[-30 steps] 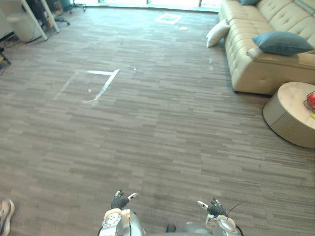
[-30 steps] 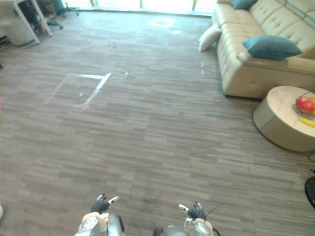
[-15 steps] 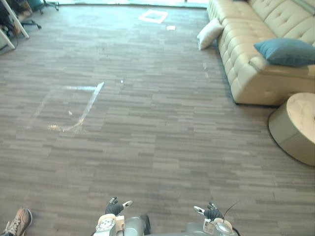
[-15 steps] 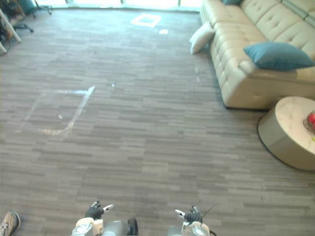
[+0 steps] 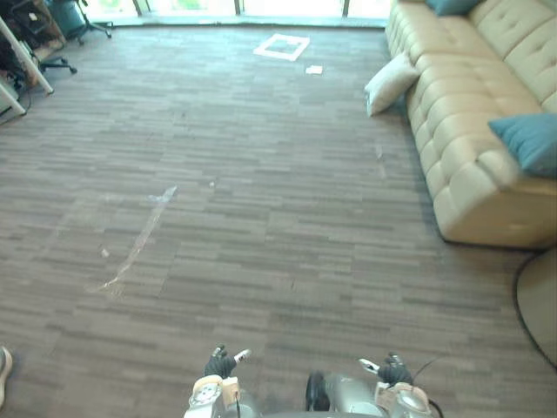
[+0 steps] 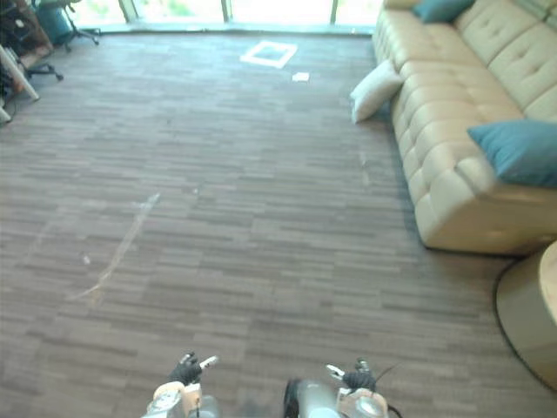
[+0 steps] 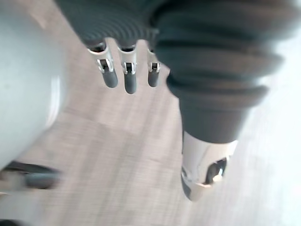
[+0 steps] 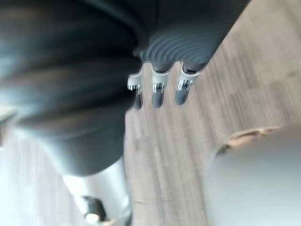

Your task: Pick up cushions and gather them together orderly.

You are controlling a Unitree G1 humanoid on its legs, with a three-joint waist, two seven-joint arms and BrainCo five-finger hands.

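The whole view has shifted, so the robot itself has moved, not the things: the sofa (image 5: 470, 131) now sits larger at the right, and the round table (image 6: 531, 322) has slid almost off the edge. The white cushion (image 5: 390, 83) lies on the floor (image 5: 261, 218), leaning against the sofa's front, well ahead; one blue cushion (image 6: 520, 150) rests on the seat, another (image 6: 442, 8) further back. The left hand (image 7: 130, 81) and right hand (image 8: 159, 94) hang low, fingers straight and loosely spread, holding nothing. I judge this the approach walk, with no cushion picked up yet
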